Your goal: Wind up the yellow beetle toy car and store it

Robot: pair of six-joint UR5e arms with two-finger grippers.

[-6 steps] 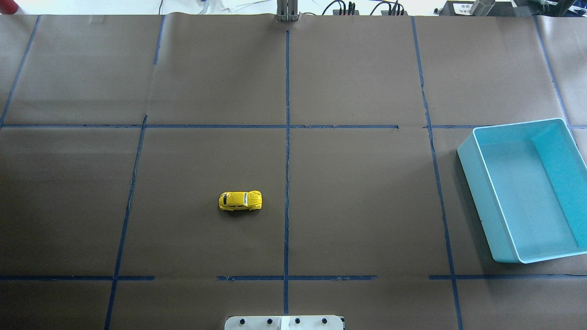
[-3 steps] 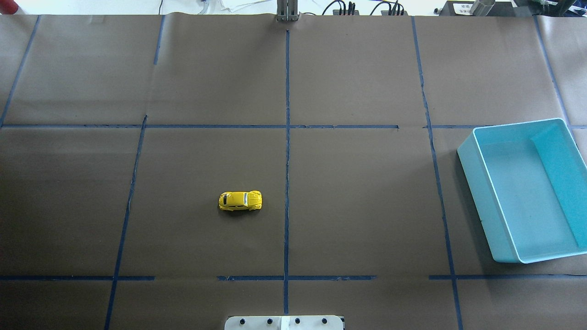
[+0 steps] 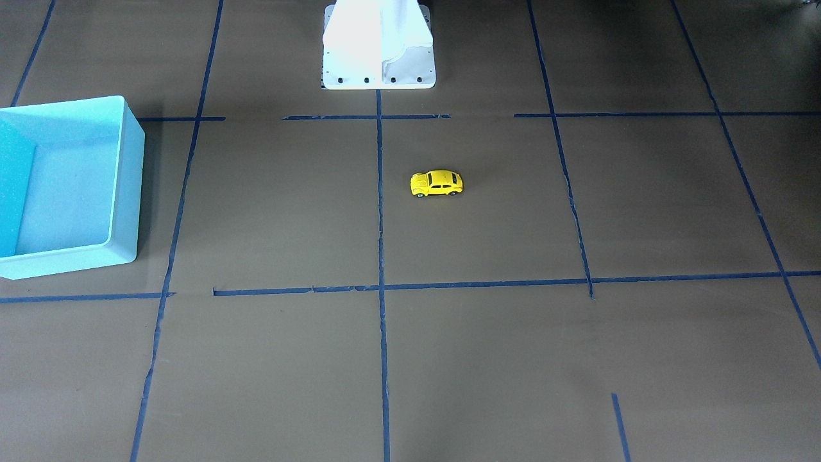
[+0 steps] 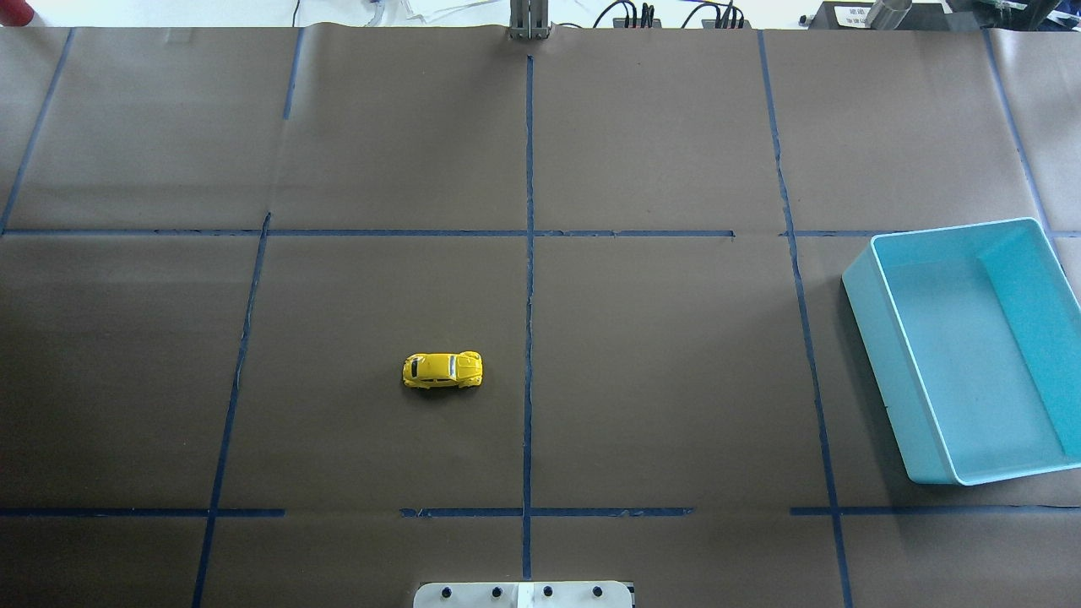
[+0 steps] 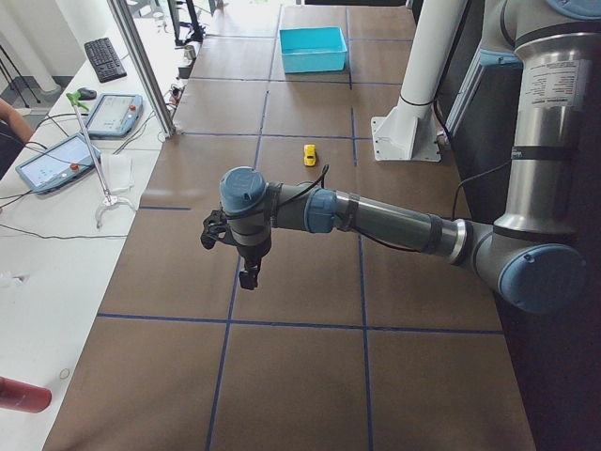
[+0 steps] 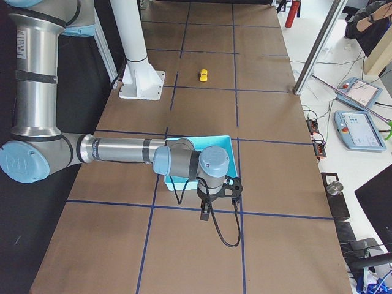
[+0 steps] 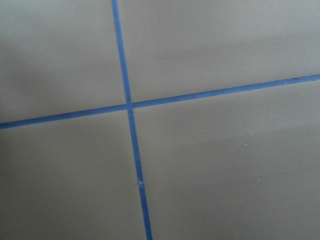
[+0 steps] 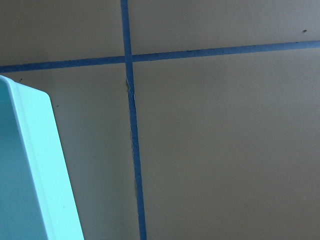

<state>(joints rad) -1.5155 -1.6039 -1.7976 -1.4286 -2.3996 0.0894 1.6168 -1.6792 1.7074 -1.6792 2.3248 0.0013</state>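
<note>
- The yellow beetle toy car [image 4: 442, 370] sits on its wheels on the brown table [image 4: 676, 380]. It's on the robot's left half, just beside the mid blue tape line [image 4: 529, 295].
- The light blue bin [image 4: 887, 363] is at the table's right edge, well apart from the car.
- The left gripper [image 5: 248, 278] hangs over the table's left end, tips down, far from the car. Open or closed: can't tell, since only the side cam shows it.
- The left wrist cam sees just brown paper w/ a tape cross.
- The right gripper [image 6: 205, 213] hangs tips down, just past the bin's end, far from the car. Can't tell if it's open or closed either.
- The right wrist cam sees one bin corner beside a tape cross.
- The white robot base [image 3: 378, 45] stands at the robot's edge of the table.
</note>
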